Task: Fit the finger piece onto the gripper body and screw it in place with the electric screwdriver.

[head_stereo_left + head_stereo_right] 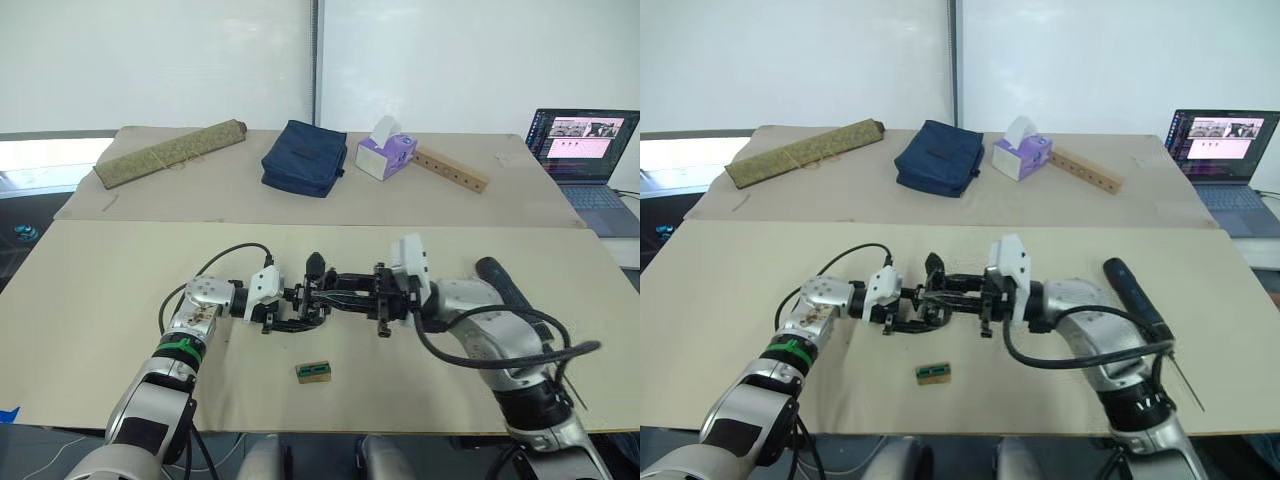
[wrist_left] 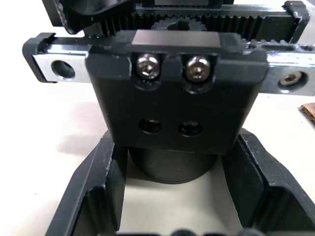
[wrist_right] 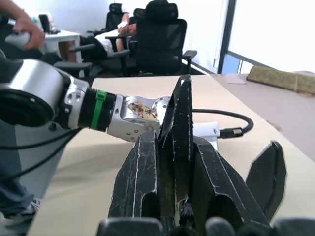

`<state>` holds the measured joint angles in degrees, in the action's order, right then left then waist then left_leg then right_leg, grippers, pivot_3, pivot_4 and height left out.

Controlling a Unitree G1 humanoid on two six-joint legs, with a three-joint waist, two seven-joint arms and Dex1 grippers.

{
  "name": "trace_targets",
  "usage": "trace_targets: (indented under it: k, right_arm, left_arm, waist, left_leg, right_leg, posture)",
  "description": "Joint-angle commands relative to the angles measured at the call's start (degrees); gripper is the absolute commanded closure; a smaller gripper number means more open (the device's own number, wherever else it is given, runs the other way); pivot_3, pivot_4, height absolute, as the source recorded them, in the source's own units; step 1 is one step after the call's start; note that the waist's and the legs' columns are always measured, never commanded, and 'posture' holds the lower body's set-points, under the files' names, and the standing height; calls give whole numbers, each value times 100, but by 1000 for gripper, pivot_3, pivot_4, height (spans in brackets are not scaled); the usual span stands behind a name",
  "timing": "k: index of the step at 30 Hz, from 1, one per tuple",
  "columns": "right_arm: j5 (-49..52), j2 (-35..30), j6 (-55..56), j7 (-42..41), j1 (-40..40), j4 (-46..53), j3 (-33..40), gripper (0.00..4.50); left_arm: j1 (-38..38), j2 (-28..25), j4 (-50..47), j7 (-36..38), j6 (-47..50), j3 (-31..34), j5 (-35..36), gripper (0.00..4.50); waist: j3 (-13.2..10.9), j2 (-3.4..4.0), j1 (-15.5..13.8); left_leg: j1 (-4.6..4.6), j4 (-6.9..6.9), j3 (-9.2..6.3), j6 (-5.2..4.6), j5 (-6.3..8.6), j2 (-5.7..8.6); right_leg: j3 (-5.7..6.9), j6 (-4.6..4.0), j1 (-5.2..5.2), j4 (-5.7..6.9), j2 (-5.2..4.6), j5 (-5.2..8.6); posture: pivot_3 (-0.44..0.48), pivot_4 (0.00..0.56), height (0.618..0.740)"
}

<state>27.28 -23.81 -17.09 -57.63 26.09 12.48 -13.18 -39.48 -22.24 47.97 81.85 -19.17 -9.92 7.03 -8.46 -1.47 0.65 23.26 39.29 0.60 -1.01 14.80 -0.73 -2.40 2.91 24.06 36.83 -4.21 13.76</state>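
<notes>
At bench (image 1: 100,300) centre, the left gripper (image 1: 285,305) and right gripper (image 1: 352,291) meet tip to tip. Left gripper clamps the gripper body (image 2: 174,103), fingers (image 2: 98,187) on either side of its round base; two screws show on the block face. Right gripper is closed on the finger piece (image 3: 178,132), pinched upright between its fingers. The electric screwdriver (image 1: 1133,287) lies on the bench by the right arm, untouched. A small green-and-brown block (image 1: 314,372) sits just in front of the grippers. At the far side: blue pouch (image 1: 303,157), tissue box (image 1: 386,152), wooden bar (image 1: 452,170), laptop (image 1: 585,150).
</notes>
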Motion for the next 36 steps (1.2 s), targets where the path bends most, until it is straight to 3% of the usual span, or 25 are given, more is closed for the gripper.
trace_targets:
  k: [1,15,36]
  right_arm:
    - [-183,133,382,-149,156,-167,-62,4095]
    - [-743,539,787,-343,231,-940,-378,4096]
    - [-856,191,335,-398,377,-867,-344,4096]
  left_arm:
    - [113,0,-17,-29,91,-76,-121,2249]
    - [160,-37,-69,-36,132,-145,-188,2249]
    - [243,-126,-229,3,241,-189,-203,2249]
  waist:
    - [0,0,0]
    - [1,1,2]
    - [3,3,8]
  left_leg:
    - [0,0,0,0,0,0]
    - [-8,0,-1,1,0,0]
    - [-11,0,0,1,0,-1]
  right_leg:
    - [0,0,0,1,0,0]
    - [0,0,-1,16,0,0]
    - [0,-1,-1,20,1,0]
  posture:
    - [0,150,740]
    - [0,150,740]
    - [0,150,740]
